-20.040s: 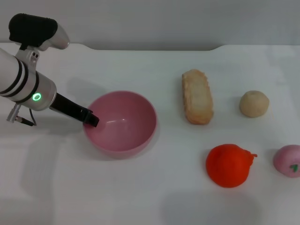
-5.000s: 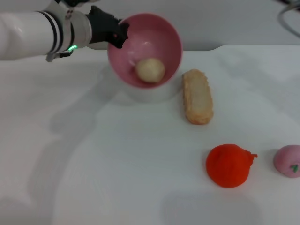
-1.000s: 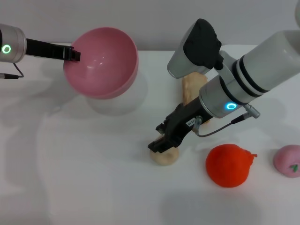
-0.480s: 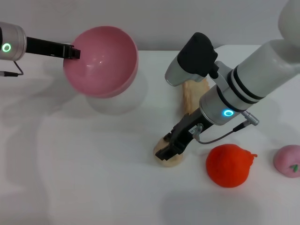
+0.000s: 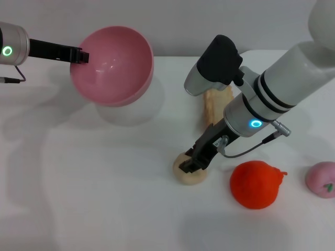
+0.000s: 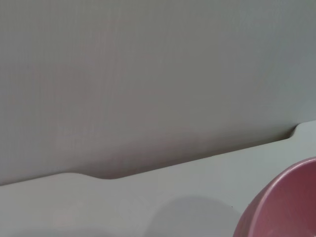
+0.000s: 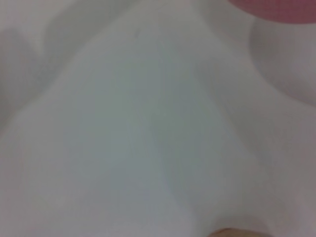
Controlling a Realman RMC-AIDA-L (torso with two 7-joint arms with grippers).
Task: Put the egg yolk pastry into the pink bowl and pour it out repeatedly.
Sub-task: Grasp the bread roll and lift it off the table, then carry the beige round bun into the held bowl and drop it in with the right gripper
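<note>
On the white table [image 5: 104, 198], just in front of the near end of the long crusty bread [image 5: 217, 104], sits the egg yolk pastry [image 5: 189, 174], a small round ball with no long axis to speak of. The right gripper [image 5: 192, 163] is down on it from above, its dark fingers at the pastry's top; whether they pinch it or stand apart cannot be told. The left gripper [image 5: 80, 55] is clamped on the rim of the pink bowl [image 5: 112, 65], holding it raised above the table at the far left, tipped so its empty mouth faces forward and toward the camera, its shadow on the table beneath. An orange-red fruit [image 5: 255, 184] lies just right of the pastry, and a pink fruit [image 5: 321, 179] near the right edge. The left wrist view adds only a curve of the bowl's outer wall [image 6: 284, 207] against the table's far edge and the grey wall. The right wrist view shows bare table, a sliver of the pastry [image 7: 237, 232] and a bit of the bowl [image 7: 279, 10].
</note>
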